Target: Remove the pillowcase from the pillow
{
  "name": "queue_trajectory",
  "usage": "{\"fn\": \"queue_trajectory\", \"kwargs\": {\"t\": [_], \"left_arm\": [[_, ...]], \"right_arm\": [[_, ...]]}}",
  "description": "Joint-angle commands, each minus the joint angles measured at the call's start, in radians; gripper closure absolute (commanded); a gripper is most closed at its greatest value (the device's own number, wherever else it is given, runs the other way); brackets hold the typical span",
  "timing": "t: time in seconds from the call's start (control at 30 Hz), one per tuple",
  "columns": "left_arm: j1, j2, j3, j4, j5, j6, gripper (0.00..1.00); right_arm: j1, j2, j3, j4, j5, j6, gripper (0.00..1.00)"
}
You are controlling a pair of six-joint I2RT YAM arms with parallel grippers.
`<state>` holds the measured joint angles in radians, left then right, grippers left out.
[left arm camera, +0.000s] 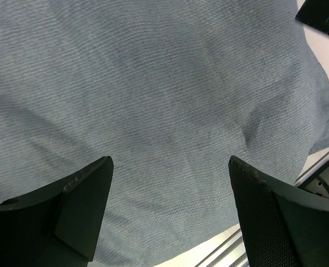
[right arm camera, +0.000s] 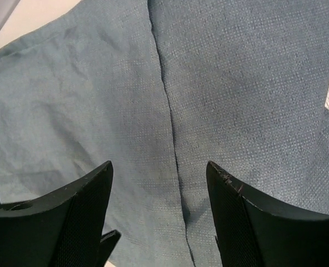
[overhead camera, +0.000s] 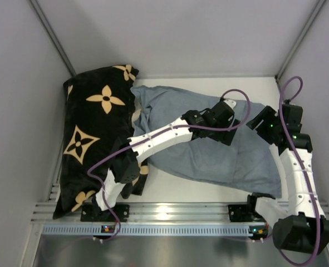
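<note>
The pillowcase (overhead camera: 209, 153) lies spread across the middle of the table, its plain blue-grey side showing. It fills the left wrist view (left arm camera: 153, 83) and the right wrist view (right arm camera: 236, 83), where a seam runs down between the fingers. The pillow (overhead camera: 136, 115) lies in plain view at the pillowcase's left edge, black with tan flowers. My left gripper (overhead camera: 226, 136) (left arm camera: 170, 161) is open just above the fabric's middle. My right gripper (overhead camera: 263, 119) (right arm camera: 159, 164) is open over the fabric's right part. Neither holds anything.
The black pillow with tan flower motifs (overhead camera: 94, 128) lies along the left wall. Grey walls close in the left, back and right. The metal rail (overhead camera: 181, 214) with the arm bases runs along the near edge.
</note>
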<state>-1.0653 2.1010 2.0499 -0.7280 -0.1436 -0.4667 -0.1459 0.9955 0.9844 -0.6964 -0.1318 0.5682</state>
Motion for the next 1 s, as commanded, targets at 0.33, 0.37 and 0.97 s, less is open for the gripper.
{"fn": "queue_trajectory", "kwargs": {"t": [0.33, 0.37, 0.97], "left_arm": [[-0.028, 0.099, 0.093, 0.012, 0.022, -0.059, 0.14], [-0.033, 0.103, 0.093, 0.015, 0.018, -0.061, 0.14], [-0.076, 0.186, 0.156, 0.027, -0.036, -0.078, 0.14]], "right_arm": [[-0.026, -0.077, -0.063, -0.08, 0.035, -0.063, 0.36], [-0.033, -0.075, -0.061, -0.08, 0.037, -0.067, 0.36], [-0.164, -0.052, -0.101, -0.06, -0.157, -0.085, 0.37]]}}
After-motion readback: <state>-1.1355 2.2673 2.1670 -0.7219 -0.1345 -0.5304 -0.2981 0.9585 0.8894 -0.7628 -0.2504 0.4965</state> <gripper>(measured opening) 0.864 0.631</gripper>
